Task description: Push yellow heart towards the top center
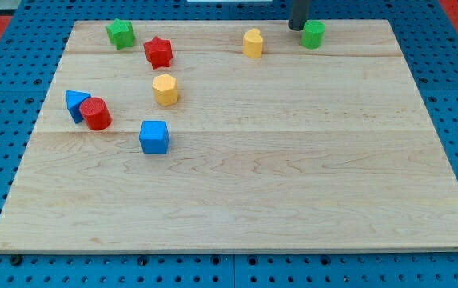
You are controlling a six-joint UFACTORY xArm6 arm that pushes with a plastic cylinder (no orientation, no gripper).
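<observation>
The yellow heart [252, 42] stands near the board's top edge, a little right of centre. My tip [295, 29] is at the top edge, right of the heart and apart from it. The tip sits just left of a green cylinder [313, 34], very close to it or touching it. Only the lower end of the dark rod shows; the rest is cut off by the view's top.
A yellow hexagon [165, 90], a red star [157, 52] and a green star [121, 33] lie in the upper left. A blue triangle [73, 103] touches a red cylinder [96, 114] at the left. A blue cube [154, 137] sits below them. The wooden board [292, 176] rests on a blue pegboard.
</observation>
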